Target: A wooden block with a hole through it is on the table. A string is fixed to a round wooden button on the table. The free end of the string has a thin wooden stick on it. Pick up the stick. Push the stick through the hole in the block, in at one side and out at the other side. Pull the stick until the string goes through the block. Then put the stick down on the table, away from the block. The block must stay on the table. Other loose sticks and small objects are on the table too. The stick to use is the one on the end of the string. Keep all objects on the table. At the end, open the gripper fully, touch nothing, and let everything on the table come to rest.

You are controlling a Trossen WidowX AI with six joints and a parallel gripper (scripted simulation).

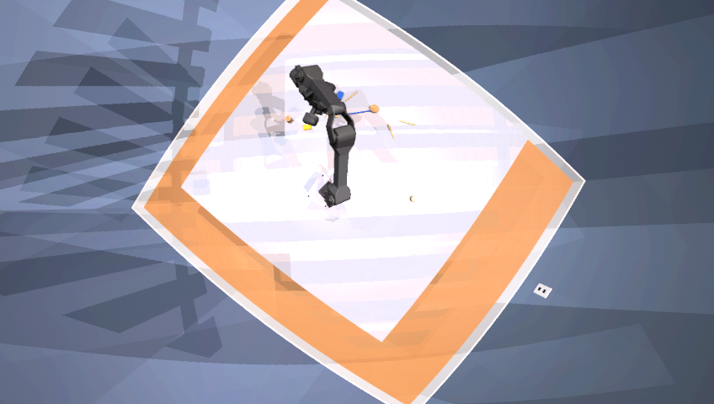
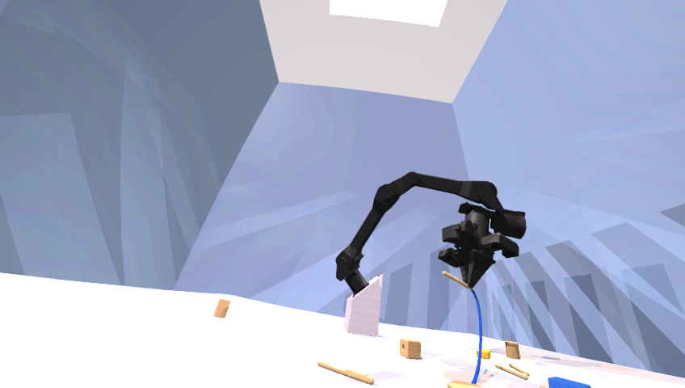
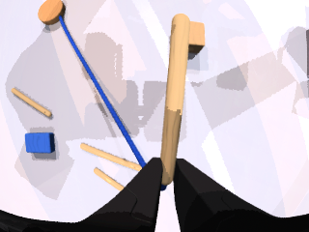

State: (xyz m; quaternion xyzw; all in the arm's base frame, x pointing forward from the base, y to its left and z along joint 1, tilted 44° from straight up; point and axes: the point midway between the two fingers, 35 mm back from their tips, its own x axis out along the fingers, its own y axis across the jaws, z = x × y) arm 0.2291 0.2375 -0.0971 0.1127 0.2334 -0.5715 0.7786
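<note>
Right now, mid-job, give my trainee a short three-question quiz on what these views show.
1. True or false: the end effector is shut on the stick that carries the blue string.
2. In the wrist view, the string runs from the held stick to which thing? A) the blue block B) the round button C) a loose stick
3. Fill in: in the exterior view, the held stick is ____ the table, not resting on it.

Key: 1 true; 2 B; 3 above. The wooden block sits on the table, and the string does not pass through it yet.
</note>
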